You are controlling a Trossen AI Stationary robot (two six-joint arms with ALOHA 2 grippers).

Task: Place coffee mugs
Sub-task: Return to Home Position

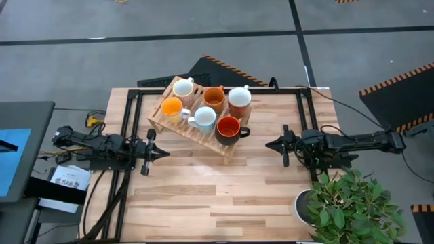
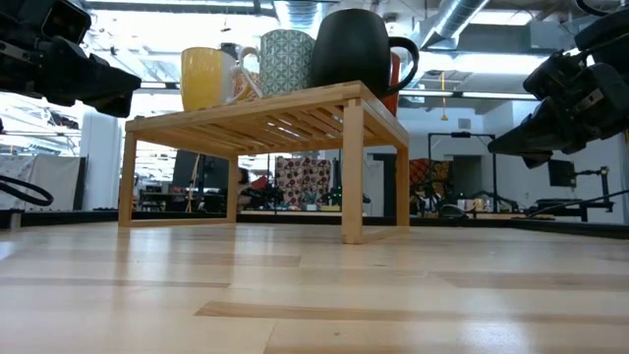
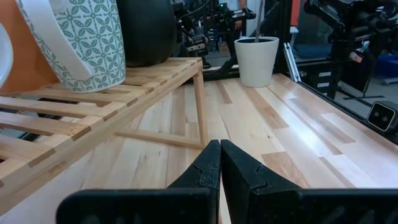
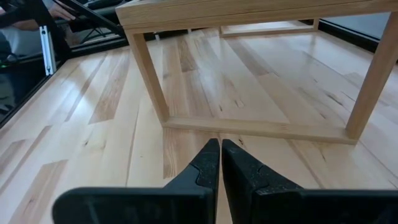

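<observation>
Mugs all sit on the shelf upper centre, left claw and right claw are pinched together and empty, so back your arms straight outward, clear of its legs.

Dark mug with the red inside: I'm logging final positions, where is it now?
High view: the dark mug stands on the wooden shelf at the corner nearest the right gripper, beside the blue-grey mug.

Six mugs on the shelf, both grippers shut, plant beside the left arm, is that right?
No. The high view shows the plant beside the right arm. Six mugs are on the shelf; left gripper and right gripper are shut.
</observation>
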